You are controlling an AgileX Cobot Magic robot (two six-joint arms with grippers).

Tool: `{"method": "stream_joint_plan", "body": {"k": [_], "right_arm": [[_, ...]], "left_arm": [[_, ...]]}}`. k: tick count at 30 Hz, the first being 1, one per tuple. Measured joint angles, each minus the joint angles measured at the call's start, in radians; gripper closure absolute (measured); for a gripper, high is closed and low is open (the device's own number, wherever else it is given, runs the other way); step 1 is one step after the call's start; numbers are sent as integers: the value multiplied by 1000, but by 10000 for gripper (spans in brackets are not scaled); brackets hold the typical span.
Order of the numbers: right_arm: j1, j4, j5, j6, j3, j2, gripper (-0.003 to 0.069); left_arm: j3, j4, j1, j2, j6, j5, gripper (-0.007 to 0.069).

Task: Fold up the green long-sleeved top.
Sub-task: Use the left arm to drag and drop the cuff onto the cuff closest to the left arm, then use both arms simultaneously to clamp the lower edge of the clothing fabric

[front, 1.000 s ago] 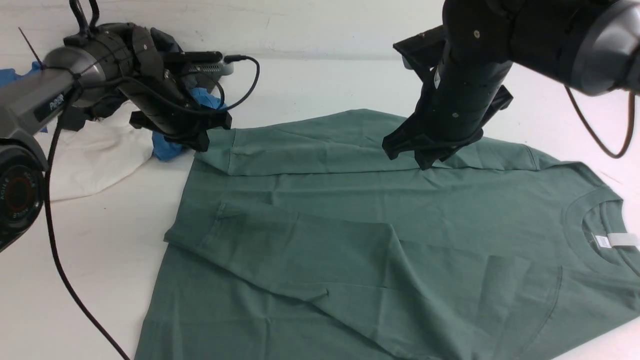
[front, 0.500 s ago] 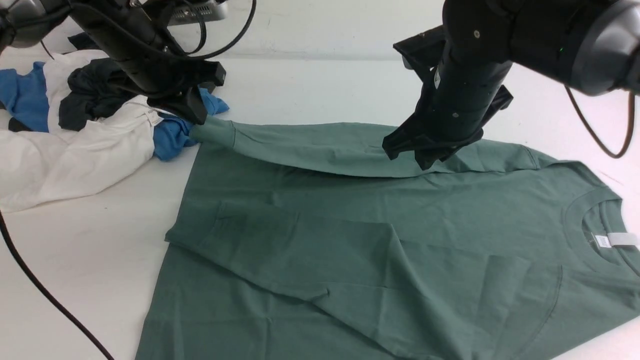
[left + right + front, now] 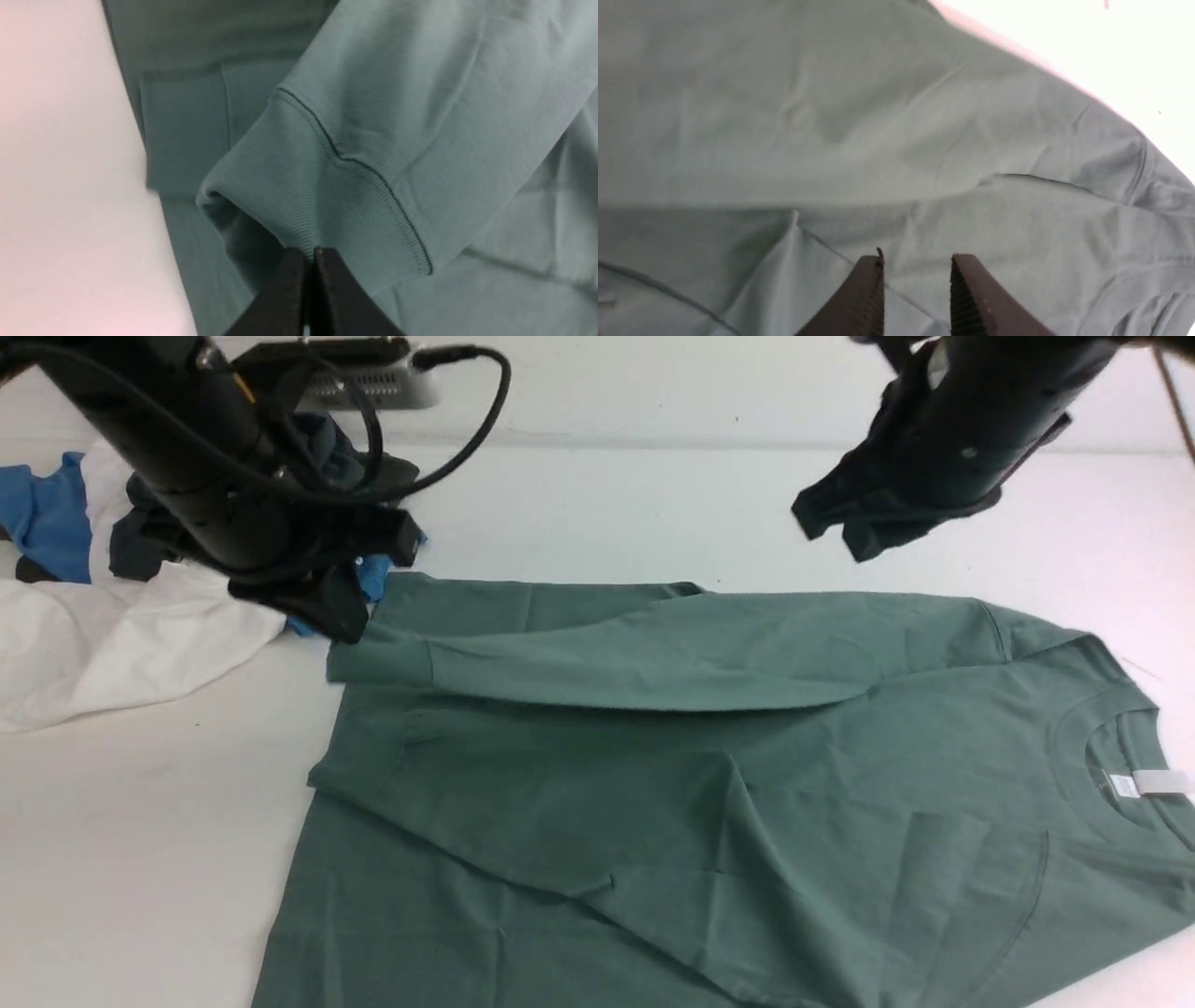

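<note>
Bench, white, runs back to a pale wall. The green top lies spread across centre and lower right. My left claw is clamped on its cuff. My right claw hangs parted and empty, upper right.

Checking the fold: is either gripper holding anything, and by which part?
The left gripper pinches the green long-sleeved top by a sleeve's ribbed cuff; the right gripper hangs open, holding nothing.
</note>
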Motion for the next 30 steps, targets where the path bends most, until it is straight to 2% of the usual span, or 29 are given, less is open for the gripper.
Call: {"method": "stream_joint_plan", "body": {"k": [4,9,19,25,27,30], "right_arm": [[-47,65,8,-21,106,-90,457],[-54,76,14,-28,211,-165,457],[-54,138,15,-29,293,-209,457],[-54,146,15,-29,299,-233,457],[-54,147,15,-29,299,-249,457],[-54,147,15,-29,299,-262,457]], "left_arm": [[176,-1,-8,-97,-21,-2,629],[324,3,-8,-129,-28,-58,629],[422,3,-8,-124,-29,-116,622],[431,4,-8,-103,-30,-120,519],[431,18,-8,-98,-30,-117,433],[431,27,-8,-98,-30,-88,368]]}}
